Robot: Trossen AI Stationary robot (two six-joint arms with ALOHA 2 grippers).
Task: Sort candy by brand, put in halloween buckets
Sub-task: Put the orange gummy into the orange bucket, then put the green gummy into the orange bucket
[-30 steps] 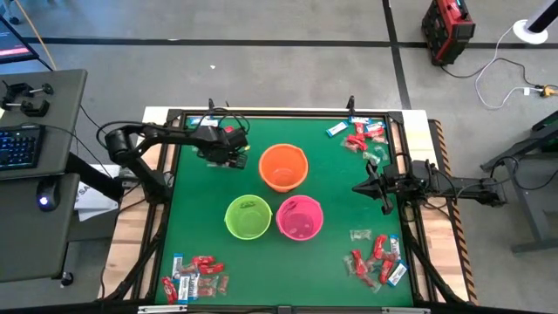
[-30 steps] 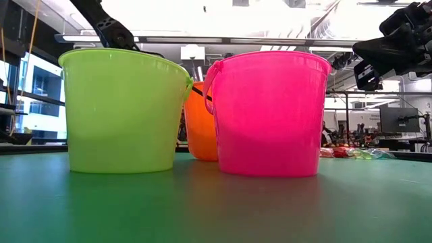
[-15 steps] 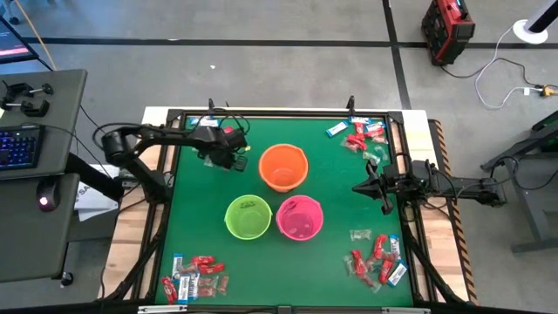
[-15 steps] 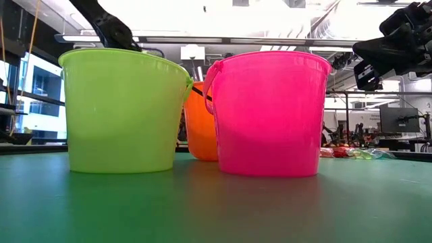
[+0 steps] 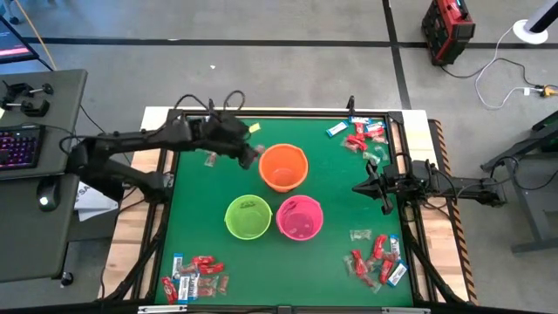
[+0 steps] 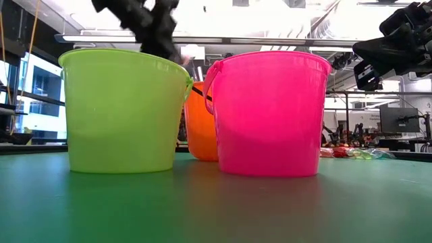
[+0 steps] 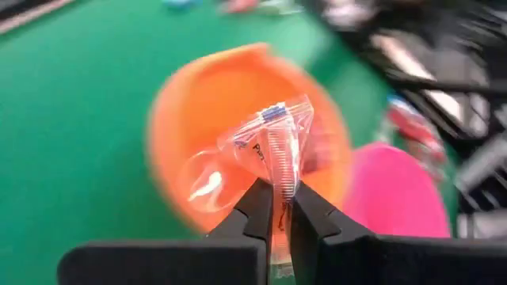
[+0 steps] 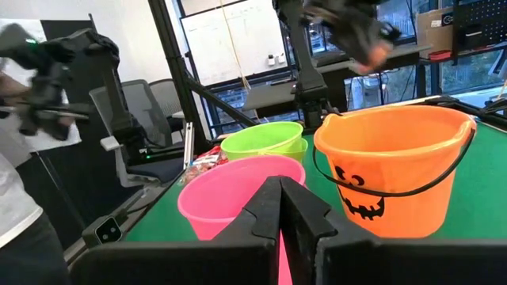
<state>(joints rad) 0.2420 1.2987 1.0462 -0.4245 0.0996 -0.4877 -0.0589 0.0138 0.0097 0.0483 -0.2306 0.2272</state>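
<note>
Three buckets stand mid-table on their bases: orange (image 5: 283, 167), lime green (image 5: 248, 216) and pink (image 5: 300, 217). My left gripper (image 5: 249, 156) hangs just left of the orange bucket's rim, shut on a clear-wrapped candy (image 7: 273, 146); the orange bucket (image 7: 238, 134) lies below it. My right gripper (image 5: 359, 187) waits shut right of the buckets, with nothing between its fingers (image 8: 281, 198). Heaps of red and blue-and-white candy lie at the far right (image 5: 362, 135), near right (image 5: 375, 260) and near left (image 5: 193, 277). My left gripper pinches the clear wrapper's near end (image 7: 277, 188) between its two fingers. The rest of the candy sticks out beyond the fingertips, crinkled. It is lifted clear of the table, above the orange bucket's left side.
A small clear candy (image 5: 210, 158) lies on the mat under my left arm. A black frame (image 5: 261, 112) rims the green mat. A person (image 8: 24, 119) stands beyond the table's near side. Open mat lies near the front edge, between the two near heaps.
My left gripper has risen from the mat and swung toward the table's right, up to the orange bucket's rim, carrying the clear candy lifted clear. In the low view it now shows above the lime green bucket.
</note>
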